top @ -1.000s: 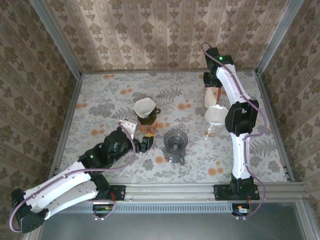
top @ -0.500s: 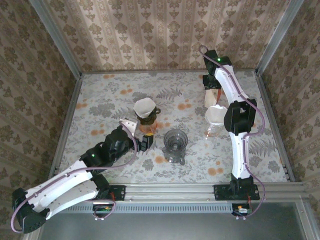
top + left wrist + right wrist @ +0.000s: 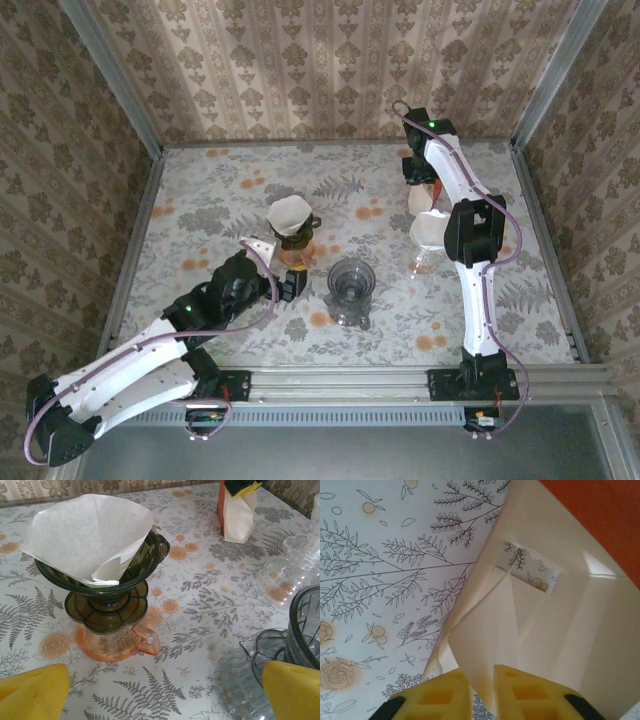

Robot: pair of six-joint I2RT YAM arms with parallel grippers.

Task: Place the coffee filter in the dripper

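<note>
My right gripper is closing on the edge of a cream coffee filter, one of a stack standing in an orange packet at the back right. From above, that gripper points down onto the packet. An empty smoky-grey dripper sits mid-table. My left gripper hovers just left of it, open and holding nothing. Its yellow fingers frame a green dripper that holds a white filter and rests on an orange cup.
A third dripper with a filter sits on a clear glass carafe right of centre, close to my right arm. Metal rails and patterned walls enclose the floral table. The grey dripper's rim is near my left gripper's right finger.
My right gripper's jaws have been closing onto the filter, and that wrist has moved down. The left arm has barely moved.
</note>
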